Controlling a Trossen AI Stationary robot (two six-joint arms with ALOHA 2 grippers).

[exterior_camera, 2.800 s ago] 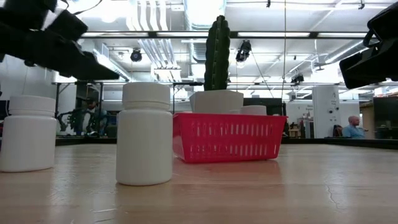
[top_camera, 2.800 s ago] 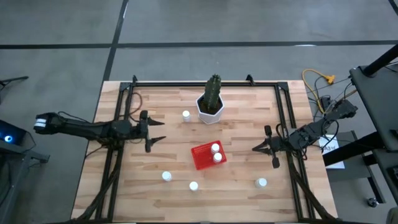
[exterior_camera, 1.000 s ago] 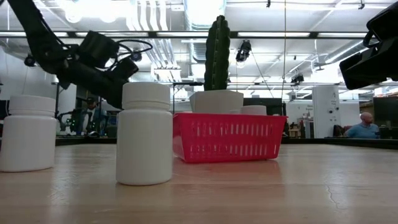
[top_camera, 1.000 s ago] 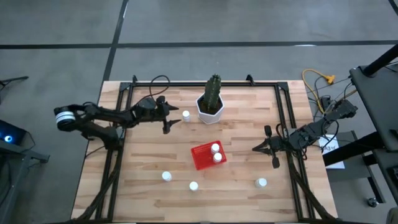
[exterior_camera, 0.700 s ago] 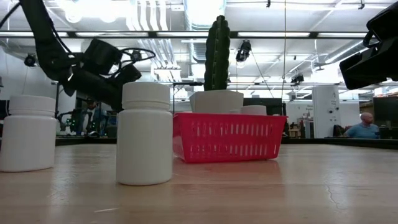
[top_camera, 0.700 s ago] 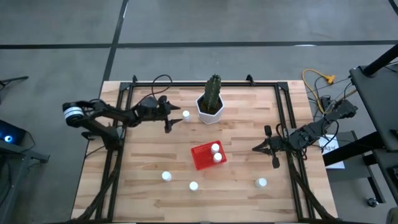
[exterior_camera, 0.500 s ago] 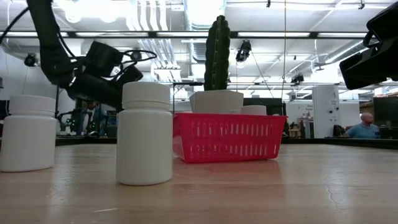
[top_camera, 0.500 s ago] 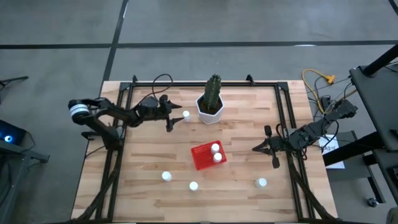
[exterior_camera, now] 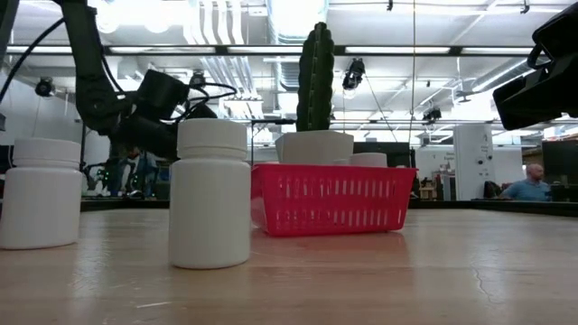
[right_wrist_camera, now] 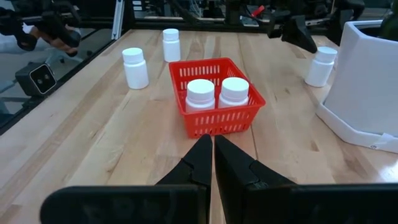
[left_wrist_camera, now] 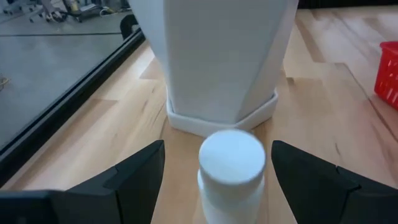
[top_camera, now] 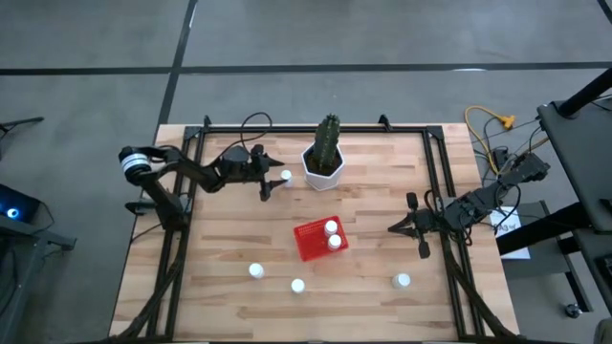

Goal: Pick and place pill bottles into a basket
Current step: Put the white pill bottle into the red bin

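Observation:
A white pill bottle (left_wrist_camera: 231, 163) stands upright on the wood beside the white hexagonal pot (left_wrist_camera: 217, 56), at the far middle of the table (top_camera: 286, 177). My left gripper (left_wrist_camera: 216, 147) is open, one finger on each side of this bottle, with a gap showing on both sides (top_camera: 266, 179). The red basket (top_camera: 316, 241) sits mid-table with two bottles (right_wrist_camera: 201, 94) (right_wrist_camera: 234, 91) upright inside. Three more bottles (top_camera: 255, 270) (top_camera: 297, 285) (top_camera: 402, 281) stand near the front edge. My right gripper (right_wrist_camera: 212, 144) waits shut at the table's right side (top_camera: 406, 227).
The pot with the green cactus (top_camera: 327, 153) stands just to the right of the bottle between my left fingers. Black frame rails (top_camera: 182, 239) run along the table's left, right and far sides. Bare wood lies between the basket and the right rail.
My left gripper has moved toward the table's right edge and a little down, closing in on the bottle beside the pot, and has stayed open. The bottles and the basket have kept their places.

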